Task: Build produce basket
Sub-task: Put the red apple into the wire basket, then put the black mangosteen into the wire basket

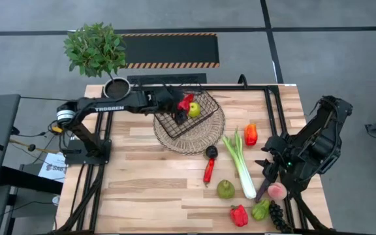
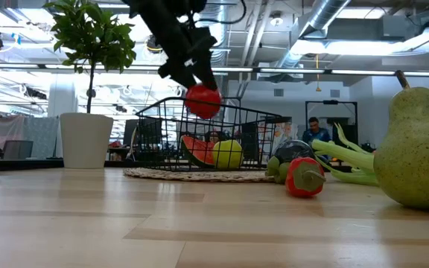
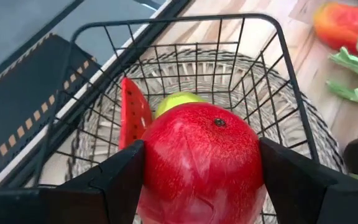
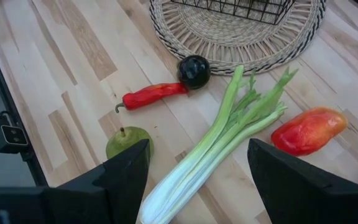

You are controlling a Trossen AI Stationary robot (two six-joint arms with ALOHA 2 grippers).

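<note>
My left gripper [image 1: 183, 104] is shut on a red apple [image 3: 201, 162] at the rim of the dark wire-mesh basket [image 1: 187, 112], which stands on a round woven tray [image 1: 189, 124]. In the basket lie a watermelon slice [image 3: 132, 115] and a yellow-green fruit [image 3: 178, 99]. My right gripper [image 4: 197, 180] is open and empty above the celery [image 4: 219, 140] at the table's right. On the table lie a chilli [image 1: 209, 170], a green pear [image 1: 225, 189], an orange-red pepper [image 1: 251, 134], a peach [image 1: 277, 191], a red pepper [image 1: 239, 215] and grapes [image 1: 279, 217]. My left gripper pinches the red apple's two opposite sides [image 3: 151, 162] between its two fingers, coming slanting down from the table's left. The apple is held at the basket's rim [image 2: 203, 100].
A potted green plant [image 1: 96, 49] stands at the table's far left corner. A dark round thing [image 1: 211, 152] lies beside the tray. A green vegetable [image 1: 260, 209] lies near the front edge. The table's front left is bare wood.
</note>
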